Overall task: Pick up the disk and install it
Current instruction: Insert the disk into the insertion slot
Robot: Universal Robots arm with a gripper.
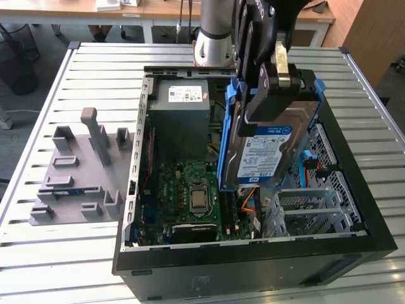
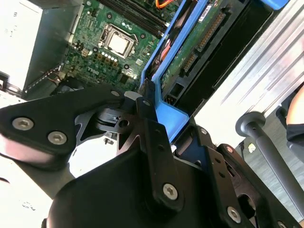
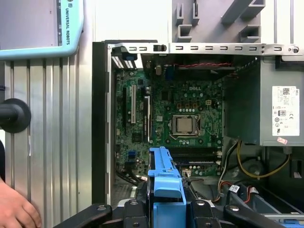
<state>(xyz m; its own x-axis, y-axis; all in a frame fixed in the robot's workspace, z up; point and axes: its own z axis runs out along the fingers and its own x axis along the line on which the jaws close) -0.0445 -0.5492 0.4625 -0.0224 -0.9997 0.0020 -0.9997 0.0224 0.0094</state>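
Observation:
The disk (image 1: 273, 149), a silver hard drive with a blue-and-white label and a blue carrier frame, hangs tilted on edge above the open computer case (image 1: 253, 269), over its right half in the exterior view. My gripper (image 1: 269, 85) is shut on the disk's upper edge. In the first wrist view the blue carrier (image 3: 164, 178) sticks out between my dark fingers (image 3: 135, 213), with the motherboard beyond it. In the second wrist view the blue frame (image 2: 167, 111) shows edge-on beside the green motherboard, and a black finger (image 2: 151, 137) presses on that frame.
Inside the case lie the motherboard (image 1: 193, 193), a grey power supply with a white sticker (image 1: 180, 117) and a metal drive cage (image 1: 310, 206). A grey fixture plate (image 1: 79, 171) sits at the exterior view's left. A person's hand (image 3: 14, 211) rests beside the case.

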